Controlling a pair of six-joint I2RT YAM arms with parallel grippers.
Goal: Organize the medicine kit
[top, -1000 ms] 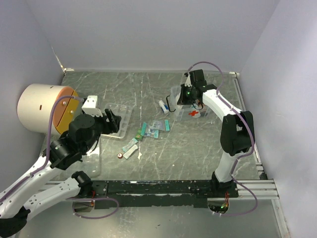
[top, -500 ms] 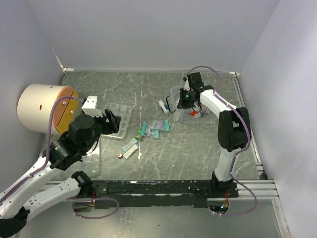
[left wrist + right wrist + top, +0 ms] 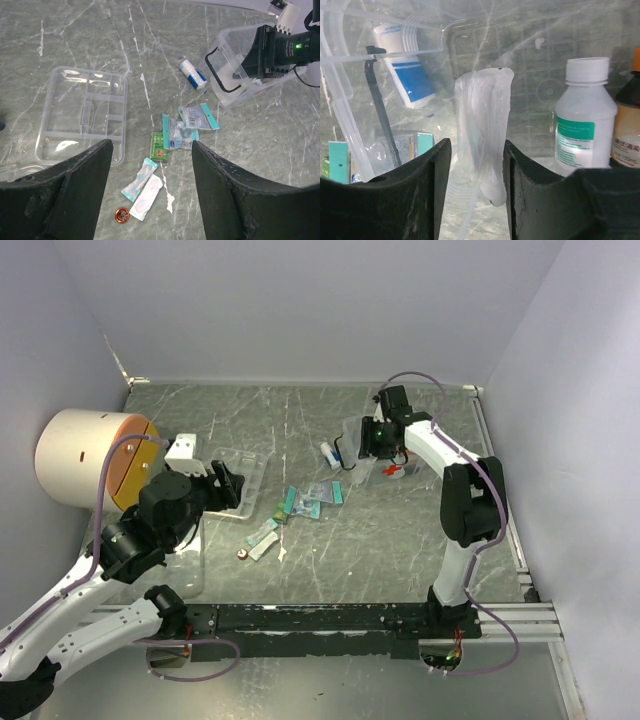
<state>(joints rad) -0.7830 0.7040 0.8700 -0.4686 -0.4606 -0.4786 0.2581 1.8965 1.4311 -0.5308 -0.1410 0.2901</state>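
The medicine kit (image 3: 392, 470) is a clear case with a red cross and a black handle (image 3: 218, 70), lying open at the back right. Its clear divided tray (image 3: 85, 117) lies apart on the left. My right gripper (image 3: 475, 145) reaches into the case (image 3: 530, 55); its jaws stand apart around a limp white plastic pouch (image 3: 485, 115), with a gap on the left side. A white bottle with a green label (image 3: 585, 115) and a brown bottle (image 3: 627, 132) stand beside it. My left gripper (image 3: 151, 145) hovers open to the left of the loose packets (image 3: 182, 131), holding nothing.
A blue-and-white tube (image 3: 192, 73) lies beside the case. A green packet (image 3: 159, 146), two long strips (image 3: 142, 182) and a small red cap (image 3: 121, 215) are scattered mid-table. A big white-and-orange cylinder (image 3: 90, 458) stands at the far left.
My right gripper's jaws have parted from the white pouch inside the case. The right arm shifted slightly over the case. The left arm has stayed put.
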